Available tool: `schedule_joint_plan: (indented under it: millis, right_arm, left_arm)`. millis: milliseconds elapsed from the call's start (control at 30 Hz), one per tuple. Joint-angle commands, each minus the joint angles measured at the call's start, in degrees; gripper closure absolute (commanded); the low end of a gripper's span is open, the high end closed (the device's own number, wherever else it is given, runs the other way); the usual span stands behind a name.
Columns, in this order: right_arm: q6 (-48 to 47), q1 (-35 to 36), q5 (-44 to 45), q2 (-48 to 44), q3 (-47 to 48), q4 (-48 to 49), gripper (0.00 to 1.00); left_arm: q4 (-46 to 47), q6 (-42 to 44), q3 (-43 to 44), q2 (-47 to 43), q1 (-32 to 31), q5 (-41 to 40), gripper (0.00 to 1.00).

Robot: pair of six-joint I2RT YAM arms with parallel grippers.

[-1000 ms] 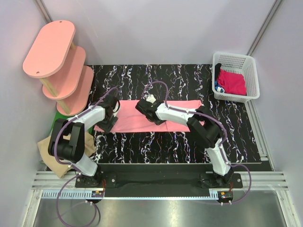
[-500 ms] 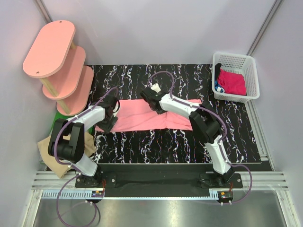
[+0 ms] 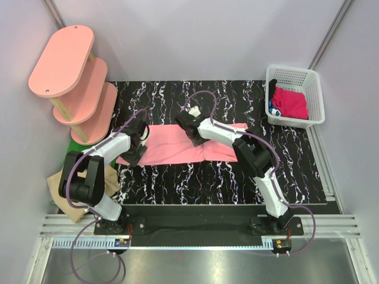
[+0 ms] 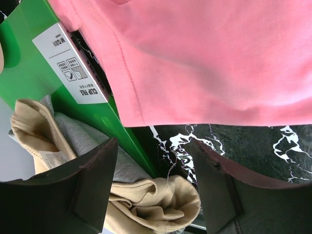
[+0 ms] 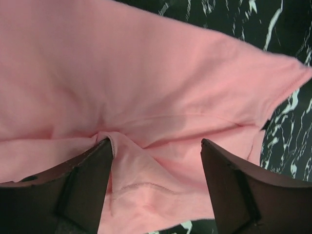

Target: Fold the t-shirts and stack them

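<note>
**Clerk:** Item one, right gripper [image 5: 156,161]?

**Checker:** Jaws spread wide, pointing down over the pink t-shirt [image 3: 169,149]. A raised pinch of cloth lies against one finger [image 5: 90,185]; nothing is clamped.

**Clerk:** Item two, left gripper [image 4: 152,146]?

**Checker:** Jaws apart and empty. It hangs over the shirt's left near edge, with bare table showing between the fingers.

**Clerk:** Item three, the pink t-shirt. Where, and how do its edges lie?

**Checker:** It lies as a long band across the middle of the table [image 3: 207,180]. The near hem runs fairly straight. The right end tapers to a corner over black marbling. The left end lies just beside a green clip file [image 4: 29,73].

**Clerk:** Other shirts?

**Checker:** The tan-beige t-shirt [image 3: 62,186] is bunched off the table's left edge, below the green file, with some grey cloth [image 4: 83,141]. The magenta-red t-shirt [image 3: 290,102] is in the white basket [image 3: 296,71] at the far right corner.

**Clerk:** Fixtures?

**Checker:** Pink shelf boards [image 3: 62,59], far left.

**Clerk:** Open room?

**Checker:** There is a broad bare strip between the near hem and the arm bases, a narrower strip behind the shirt, and bare surface from its right end to the basket.
</note>
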Motion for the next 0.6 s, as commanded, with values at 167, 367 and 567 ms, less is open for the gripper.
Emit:
schedule_joint_plan:
  millis: [167, 367, 567]
  right_arm:
    - [13.7, -4.6, -4.7, -25.4, -13.7, -4.1, 0.21]
    - [20.0, -5.1, -10.0, -31.6, -22.9, -4.5, 0.24]
    - [25.2, -5.6, -12.4, -29.5, -28.6, -3.1, 0.25]
  left_arm:
    - [0.3, 3.1, 2.1, -0.4, 0.9, -4.0, 0.33]
    - [-1.1, 3.8, 5.4, -0.8, 2.0, -5.6, 0.32]
    - [-4.3, 1.9, 9.4, -0.9, 2.0, -3.4, 0.32]
